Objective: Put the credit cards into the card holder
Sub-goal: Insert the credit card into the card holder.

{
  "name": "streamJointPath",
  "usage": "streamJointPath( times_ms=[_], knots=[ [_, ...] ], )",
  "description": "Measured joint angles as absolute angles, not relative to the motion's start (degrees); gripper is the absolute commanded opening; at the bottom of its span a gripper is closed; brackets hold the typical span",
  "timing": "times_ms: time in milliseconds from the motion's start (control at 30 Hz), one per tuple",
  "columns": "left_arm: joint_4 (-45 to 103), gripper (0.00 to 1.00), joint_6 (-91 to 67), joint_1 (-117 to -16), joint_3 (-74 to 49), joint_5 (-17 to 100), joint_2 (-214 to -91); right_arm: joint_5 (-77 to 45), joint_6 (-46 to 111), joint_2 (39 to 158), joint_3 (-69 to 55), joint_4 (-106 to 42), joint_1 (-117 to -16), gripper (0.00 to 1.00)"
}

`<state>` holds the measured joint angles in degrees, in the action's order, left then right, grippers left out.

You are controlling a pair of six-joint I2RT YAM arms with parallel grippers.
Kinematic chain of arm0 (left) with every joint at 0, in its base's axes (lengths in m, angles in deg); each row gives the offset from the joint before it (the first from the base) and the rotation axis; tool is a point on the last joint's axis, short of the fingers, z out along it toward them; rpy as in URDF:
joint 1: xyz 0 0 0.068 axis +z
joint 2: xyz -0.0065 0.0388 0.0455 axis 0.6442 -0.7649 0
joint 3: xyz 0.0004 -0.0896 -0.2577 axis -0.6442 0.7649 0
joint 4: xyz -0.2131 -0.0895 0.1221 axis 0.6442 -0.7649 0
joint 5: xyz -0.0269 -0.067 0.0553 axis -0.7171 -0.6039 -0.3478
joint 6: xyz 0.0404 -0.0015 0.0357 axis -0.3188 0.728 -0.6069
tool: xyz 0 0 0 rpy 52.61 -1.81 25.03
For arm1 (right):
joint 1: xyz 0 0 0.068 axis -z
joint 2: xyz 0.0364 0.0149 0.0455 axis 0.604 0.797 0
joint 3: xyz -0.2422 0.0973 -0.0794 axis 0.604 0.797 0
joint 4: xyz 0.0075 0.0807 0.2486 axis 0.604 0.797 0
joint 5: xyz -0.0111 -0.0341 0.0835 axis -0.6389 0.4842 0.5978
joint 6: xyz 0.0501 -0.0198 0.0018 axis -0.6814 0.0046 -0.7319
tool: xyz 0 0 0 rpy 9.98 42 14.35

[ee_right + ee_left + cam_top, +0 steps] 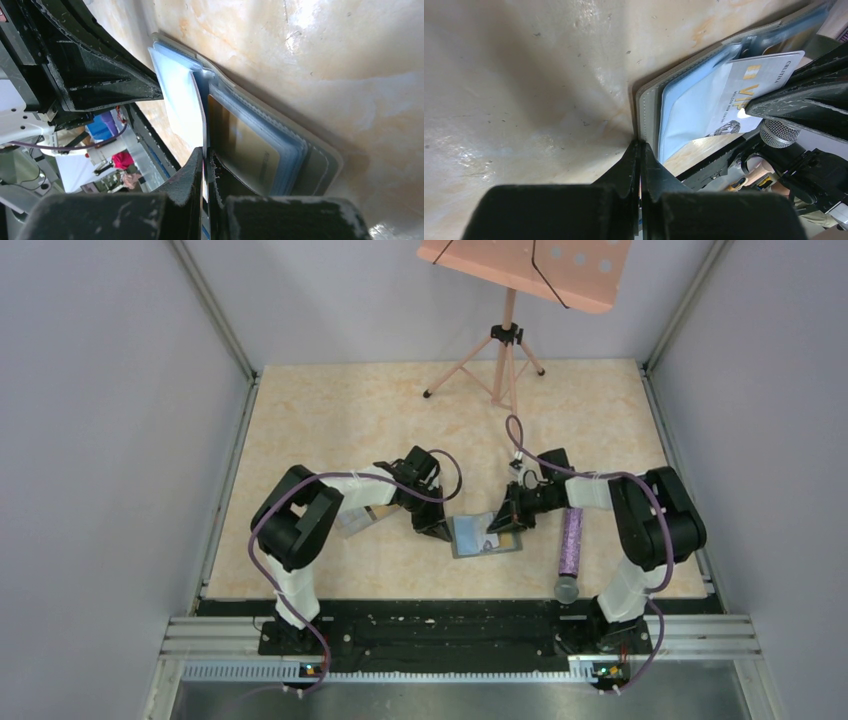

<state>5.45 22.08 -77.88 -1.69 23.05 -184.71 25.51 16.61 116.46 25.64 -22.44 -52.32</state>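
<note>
Pinching pale credit card (744,95) at open card holder (647,107): right gripper (205,152) | left gripper (640,146) pressed together

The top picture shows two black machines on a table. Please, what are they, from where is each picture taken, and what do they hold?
They are two robot arms, left and right, bolted at the near edge of a table. The top picture comes from a fixed camera above and behind them; the other two come from a camera on each wrist. On the table lie an open grey card holder and a purple microphone; a pink music stand is at the back. The right gripper is shut on a pale card, edge-on at the holder's pockets. The left gripper is shut, its tips at the holder's edge; whether it pinches that edge I cannot tell.
</note>
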Motion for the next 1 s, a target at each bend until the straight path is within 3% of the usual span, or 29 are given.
streamJointPath(
  times_ms=[433,833,1000],
  knots=[
    [5.3,0.0,22.1,-77.8,-1.8,22.9,-184.8,27.2,15.3,117.9,25.3,-24.6,-53.7,0.0],
    [5.3,0.0,22.7,-77.8,-1.8,22.9,-184.8,24.9,13.5,119.3,24.1,-24.8,-56.4,0.13],
    [5.3,0.0,22.9,-77.8,-1.8,22.8,-184.8,20.4,14.9,119.1,21.0,-20.1,-58.6,0.27]
  ],
)
